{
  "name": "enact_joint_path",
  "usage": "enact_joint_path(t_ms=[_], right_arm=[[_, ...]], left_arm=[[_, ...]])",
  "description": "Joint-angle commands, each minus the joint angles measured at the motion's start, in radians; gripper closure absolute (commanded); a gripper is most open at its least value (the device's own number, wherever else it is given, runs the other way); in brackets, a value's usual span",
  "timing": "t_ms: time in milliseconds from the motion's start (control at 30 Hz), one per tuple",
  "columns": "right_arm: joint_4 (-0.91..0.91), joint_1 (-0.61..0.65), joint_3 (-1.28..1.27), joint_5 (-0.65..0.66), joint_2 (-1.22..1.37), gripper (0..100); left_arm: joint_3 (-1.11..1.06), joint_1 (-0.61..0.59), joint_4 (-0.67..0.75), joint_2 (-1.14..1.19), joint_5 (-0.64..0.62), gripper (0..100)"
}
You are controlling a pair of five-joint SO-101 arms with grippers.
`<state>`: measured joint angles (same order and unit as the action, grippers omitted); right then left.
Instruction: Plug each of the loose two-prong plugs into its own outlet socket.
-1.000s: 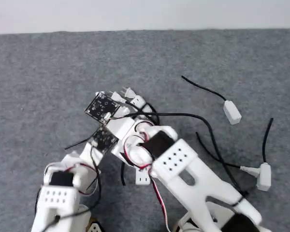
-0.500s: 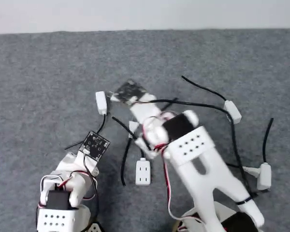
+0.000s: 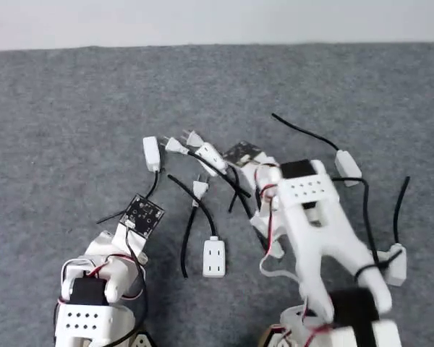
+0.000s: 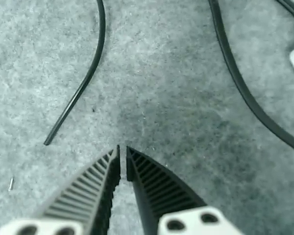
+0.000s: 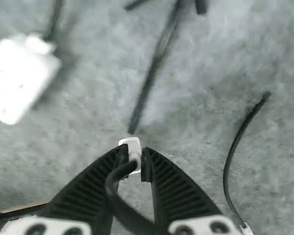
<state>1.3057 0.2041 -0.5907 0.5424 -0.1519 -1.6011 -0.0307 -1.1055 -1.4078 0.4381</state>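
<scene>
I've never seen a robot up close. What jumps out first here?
White sockets and black cords lie strewn over a grey carpet. The right pincer is shut on a small white plug with its cord, while the left pincer is shut and empty above the carpet.

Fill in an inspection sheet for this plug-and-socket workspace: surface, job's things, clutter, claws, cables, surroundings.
Surface: grey carpet, flat.
Job's things: several white sockets and loose two-prong plugs lie on the carpet.
Clutter: nothing seen.
Claws: left claw shut and empty, just above the carpet; right claw shut on what looks like a white plug.
Cables: black cords trail across the carpet, some crossing.
Surroundings: pale wall behind.
</scene>
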Motion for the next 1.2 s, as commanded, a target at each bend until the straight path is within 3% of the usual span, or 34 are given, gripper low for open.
enact_joint_path(t_ms=[0, 300, 500, 667, 967, 1167], right_arm=[[-0.065, -0.091, 0.025, 0.06, 0.096, 98.7], [-0.036, -0.228, 0.334, 0.06, 0.384, 81.7], [0.136, -0.231, 0.555, 0.015, 0.463, 86.7], [0.231, -0.231, 0.664, -0.011, 0.461, 98.9], [0.165, -0.266, 0.651, -0.037, 0.484, 99.0], [0.274, -0.176, 0.566, -0.048, 0.407, 98.9]], left_arm=[[0.053, -0.003, 0.028, 0.009, -0.008, 99], [0.051, -0.003, 0.028, 0.011, -0.006, 99], [0.05, -0.003, 0.028, 0.009, -0.003, 99], [0.05, -0.003, 0.026, 0.009, 0.025, 99], [0.045, -0.003, 0.026, 0.008, 0.028, 99], [0.044, -0.003, 0.028, 0.008, 0.028, 99]])
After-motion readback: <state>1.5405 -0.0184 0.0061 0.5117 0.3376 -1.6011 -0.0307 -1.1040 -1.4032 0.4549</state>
